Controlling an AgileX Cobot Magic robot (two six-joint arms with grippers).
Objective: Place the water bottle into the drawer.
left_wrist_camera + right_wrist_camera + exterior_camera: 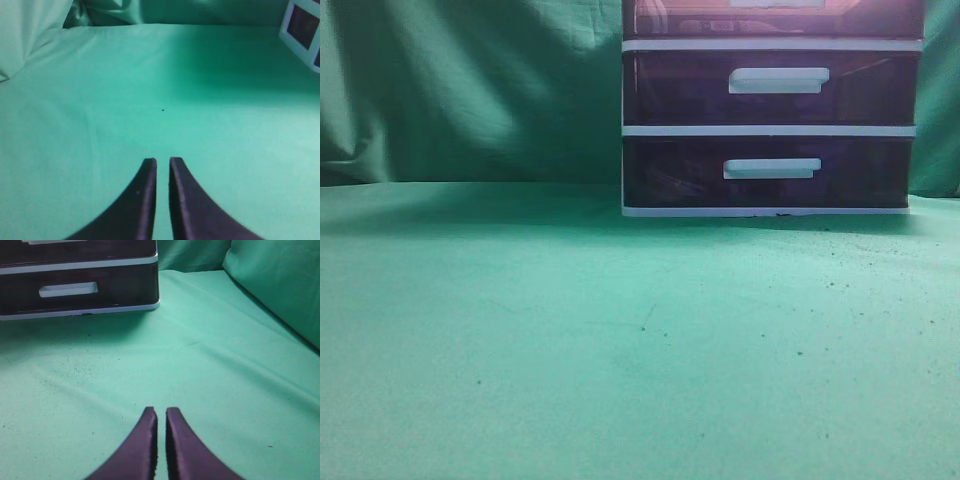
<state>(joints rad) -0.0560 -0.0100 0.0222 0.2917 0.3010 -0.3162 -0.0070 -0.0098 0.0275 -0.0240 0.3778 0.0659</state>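
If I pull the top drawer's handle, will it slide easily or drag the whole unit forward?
The drawer looks like thin translucent plastic, so it is probably light and easy to slide. The white-framed unit seems to stand loose on the green cloth, with nothing visibly bracing it, so it may creep forward.

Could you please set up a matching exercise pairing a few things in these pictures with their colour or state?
Column one:
1. left gripper
2. drawer
3. bottom drawer
4. cloth

Column two:
A. green, spread over the table and speckled with dark specks
B. at the top edge of the exterior view, only its lower part showing
C. black jaws nearly together, holding nothing, above bare cloth
D. lowest in the white-framed unit, closed, with a white bar handle

Pairs: 1-C, 2-B, 3-D, 4-A
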